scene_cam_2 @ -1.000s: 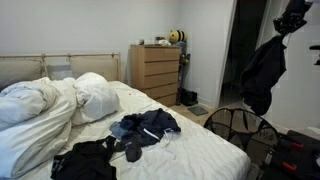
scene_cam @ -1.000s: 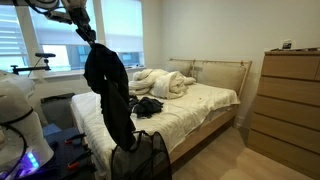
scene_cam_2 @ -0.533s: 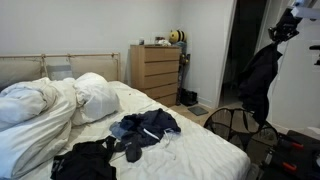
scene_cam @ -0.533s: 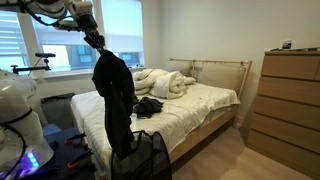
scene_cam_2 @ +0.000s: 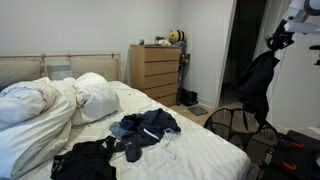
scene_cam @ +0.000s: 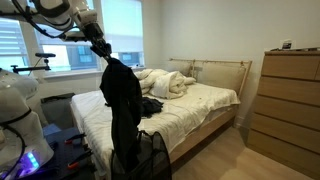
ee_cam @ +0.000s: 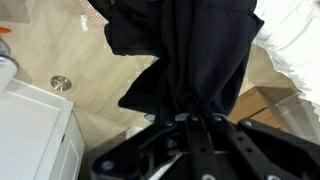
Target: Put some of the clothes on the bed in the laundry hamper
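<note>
My gripper is shut on a black garment that hangs long below it, its lower end reaching the rim of the black mesh laundry hamper. The same garment dangles above the hamper off the bed's foot, with the gripper above it. In the wrist view the black cloth fills the space below the closed fingers. More dark clothes and a black heap lie on the bed, seen too as clothes on the white sheet.
A puffy white duvet lies toward the headboard. A tall wooden dresser stands by the wall, also visible as the dresser. White robot base parts sit beside the hamper. A doorway is behind the arm.
The arm has carried the hanging black garment sideways, away from the window and closer over the hamper; the garment swings slightly. The grip stays shut.
</note>
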`<move>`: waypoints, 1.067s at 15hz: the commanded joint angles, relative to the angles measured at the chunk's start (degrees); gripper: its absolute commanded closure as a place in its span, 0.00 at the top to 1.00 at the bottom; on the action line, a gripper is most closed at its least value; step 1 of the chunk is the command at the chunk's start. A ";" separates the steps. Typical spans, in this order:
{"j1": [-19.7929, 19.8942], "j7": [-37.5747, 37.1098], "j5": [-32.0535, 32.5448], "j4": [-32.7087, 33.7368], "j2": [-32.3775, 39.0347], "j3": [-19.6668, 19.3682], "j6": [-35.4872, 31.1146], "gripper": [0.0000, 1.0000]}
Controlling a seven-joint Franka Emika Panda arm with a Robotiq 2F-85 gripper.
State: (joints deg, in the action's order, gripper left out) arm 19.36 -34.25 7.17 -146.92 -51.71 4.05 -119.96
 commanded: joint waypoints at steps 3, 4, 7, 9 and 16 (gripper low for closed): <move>2.76 -0.27 2.76 -4.74 1.93 -0.46 -9.76 0.01; 3.10 -0.24 2.85 -5.20 2.50 -0.27 -11.05 0.01; 3.62 0.23 2.79 -6.10 4.35 -0.21 -13.90 0.01; 3.73 0.56 2.72 -6.36 5.14 -0.36 -14.46 0.29; 3.38 2.74 1.64 -6.44 4.73 -2.63 -13.69 0.74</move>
State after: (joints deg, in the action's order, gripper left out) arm 22.79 -33.64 8.89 -153.09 -46.68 2.90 -132.82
